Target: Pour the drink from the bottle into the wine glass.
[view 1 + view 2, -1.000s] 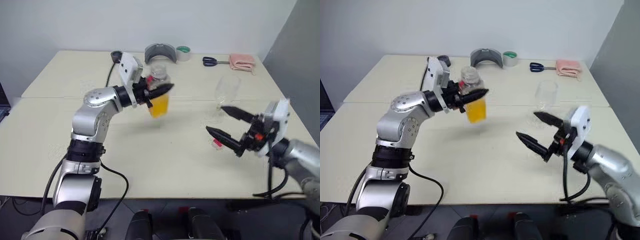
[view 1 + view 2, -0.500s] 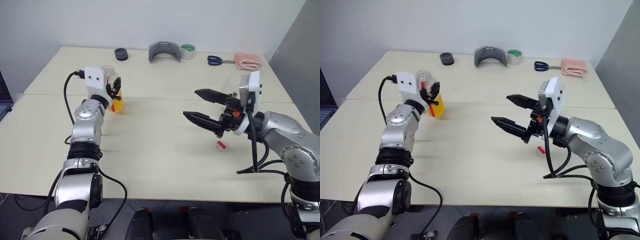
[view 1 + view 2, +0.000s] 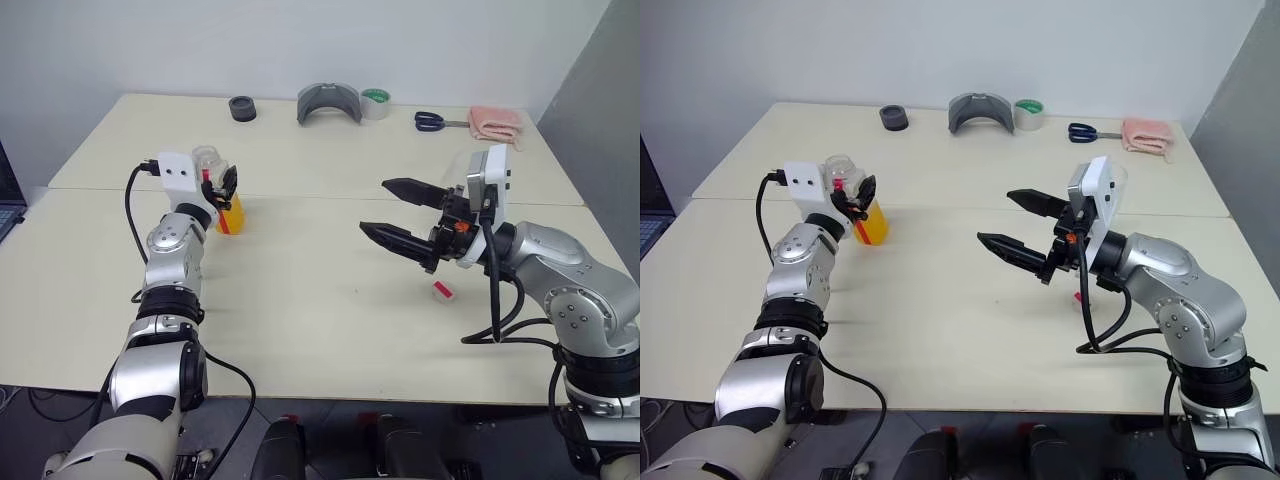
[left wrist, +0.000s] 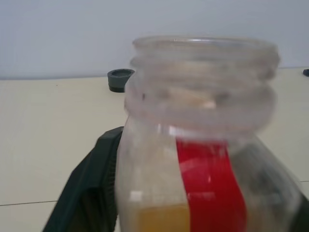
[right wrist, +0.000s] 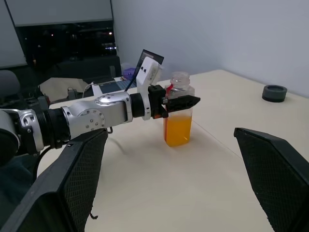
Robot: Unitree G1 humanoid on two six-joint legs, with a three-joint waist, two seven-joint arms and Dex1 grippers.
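Observation:
The bottle (image 3: 229, 203) stands upright and uncapped on the left part of the table (image 3: 300, 300). The orange drink (image 5: 177, 130) fills its lower half, and a red label strip (image 4: 210, 188) runs down its side. My left gripper (image 3: 222, 186) is open, with one finger on each side of the bottle's shoulder. My right gripper (image 3: 374, 206) hangs open and empty above the middle of the table, pointing toward the bottle. The wine glass is hidden behind my right wrist.
A small white and red cap (image 3: 441, 291) lies on the table below my right gripper. Along the far edge sit a black ring (image 3: 241, 108), a grey curved piece (image 3: 329, 103), a tape roll (image 3: 374, 103), scissors (image 3: 430, 121) and a pink cloth (image 3: 495, 123).
My left arm carried the tilted bottle left and down, stood it upright on the table, and its fingers spread. My right gripper moved from the right side toward the middle, still open.

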